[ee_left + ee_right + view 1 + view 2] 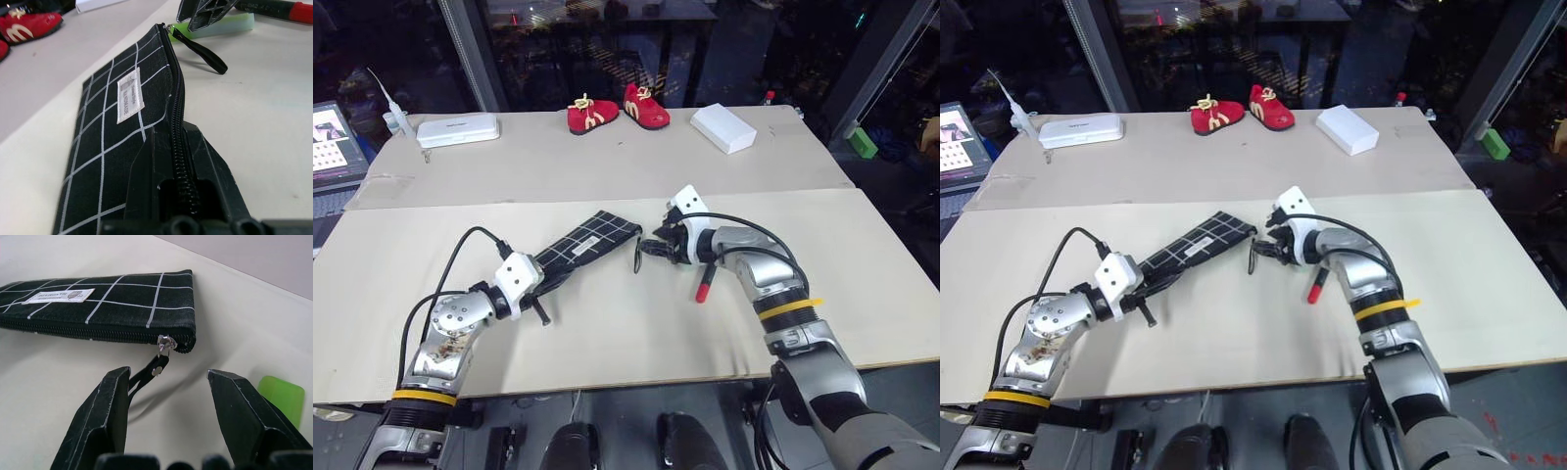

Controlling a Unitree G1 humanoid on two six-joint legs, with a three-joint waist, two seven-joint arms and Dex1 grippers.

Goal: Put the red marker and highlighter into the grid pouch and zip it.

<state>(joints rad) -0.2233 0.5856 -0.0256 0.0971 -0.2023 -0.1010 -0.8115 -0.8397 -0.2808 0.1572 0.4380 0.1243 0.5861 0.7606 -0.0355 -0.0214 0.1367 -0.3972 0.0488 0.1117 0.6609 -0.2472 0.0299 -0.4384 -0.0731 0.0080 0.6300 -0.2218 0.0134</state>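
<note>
While the grid pouch (582,247) is clamped at its near end by the closed left gripper (540,284), its zipper pull cord (146,374) is flanked by the open right gripper (658,247). At 3 o'clock lie the highlighter (279,397) and red marker (705,284).

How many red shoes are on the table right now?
2. Both sit side by side at the table's far edge: the left red shoe and the right red shoe, between two white boxes. None seems hidden.
</note>
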